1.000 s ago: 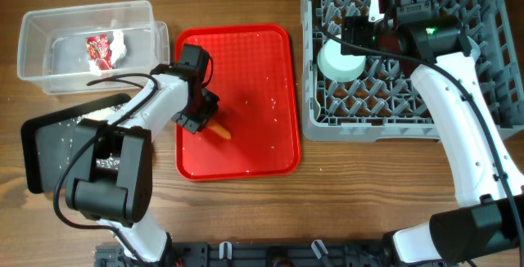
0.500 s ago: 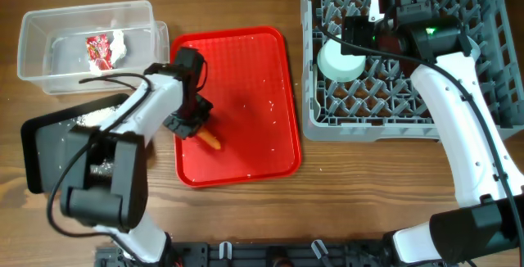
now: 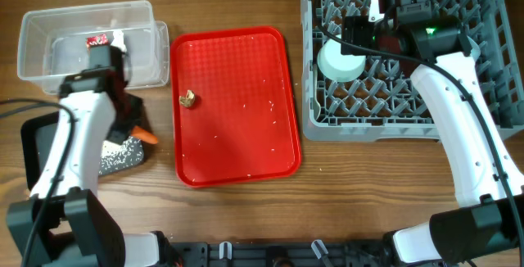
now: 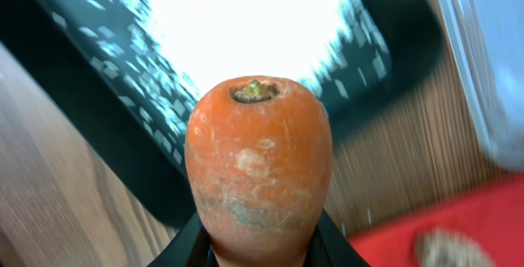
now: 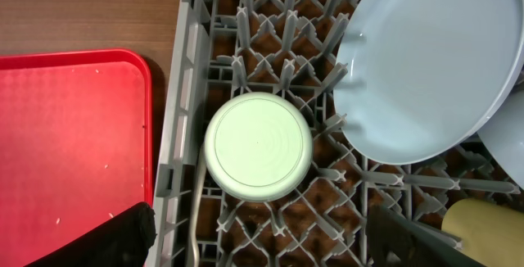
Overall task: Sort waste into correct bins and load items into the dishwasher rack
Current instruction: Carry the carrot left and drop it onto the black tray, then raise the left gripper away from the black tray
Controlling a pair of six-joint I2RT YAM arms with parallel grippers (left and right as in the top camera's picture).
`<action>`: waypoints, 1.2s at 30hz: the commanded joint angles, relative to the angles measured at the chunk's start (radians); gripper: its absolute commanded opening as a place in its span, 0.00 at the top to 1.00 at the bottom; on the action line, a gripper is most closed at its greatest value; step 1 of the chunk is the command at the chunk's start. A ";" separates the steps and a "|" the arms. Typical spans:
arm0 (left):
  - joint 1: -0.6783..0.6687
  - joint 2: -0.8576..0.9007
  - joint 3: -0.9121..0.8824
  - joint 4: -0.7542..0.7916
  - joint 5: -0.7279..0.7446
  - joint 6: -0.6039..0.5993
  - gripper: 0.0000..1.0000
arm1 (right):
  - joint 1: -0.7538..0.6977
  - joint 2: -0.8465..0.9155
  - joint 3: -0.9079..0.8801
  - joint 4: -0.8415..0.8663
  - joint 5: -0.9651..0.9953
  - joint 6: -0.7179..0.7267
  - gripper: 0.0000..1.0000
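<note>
My left gripper (image 3: 131, 128) is shut on the orange carrot (image 3: 146, 137) and holds it above the black tray (image 3: 37, 156), which holds white rice (image 3: 123, 150). In the left wrist view the carrot (image 4: 258, 169) fills the middle, over the black tray (image 4: 106, 111). The clear tub (image 3: 49, 29) holds the red wrapper (image 3: 97, 40) and white tissue. A small brownish lump (image 3: 188, 97) lies on the red serving tray (image 3: 237, 152). My right gripper (image 5: 262, 238) is open over the grey rack (image 3: 393, 124), above the upturned pale green bowl (image 5: 258, 146). The pale blue plate (image 5: 430, 62) stands in the rack.
Loose rice grains dot the red serving tray (image 5: 74, 136). A yellow cup (image 5: 483, 226) shows at the right wrist view's lower right, in the rack. A white spoon handle (image 5: 195, 218) lies along the rack's left wall. Bare wooden table surrounds the containers.
My left gripper lifted the carrot off the red tray and carried it left to above the black tray. The brownish lump now shows on the red tray. The right arm has not moved.
</note>
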 commanded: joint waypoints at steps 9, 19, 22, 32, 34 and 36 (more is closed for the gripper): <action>0.383 0.081 -0.003 0.146 -0.055 0.012 0.95 | 0.002 -0.001 0.006 0.002 0.013 0.027 0.16; 0.492 0.238 -0.003 0.192 -0.055 0.012 0.88 | 0.002 -0.001 0.006 0.002 0.013 0.028 0.15; 0.492 0.274 -0.003 0.191 -0.054 0.012 0.74 | 0.002 -0.001 0.006 0.002 0.013 0.028 0.16; 0.492 0.269 0.002 0.187 0.024 0.064 0.09 | 0.002 -0.001 0.006 0.002 0.013 0.028 0.16; 0.491 0.253 0.017 0.183 0.098 0.098 0.02 | 0.002 -0.001 0.006 0.002 0.013 0.028 0.15; 0.485 0.227 0.036 0.174 0.151 0.115 0.00 | 0.002 -0.001 0.006 0.002 0.013 0.028 0.16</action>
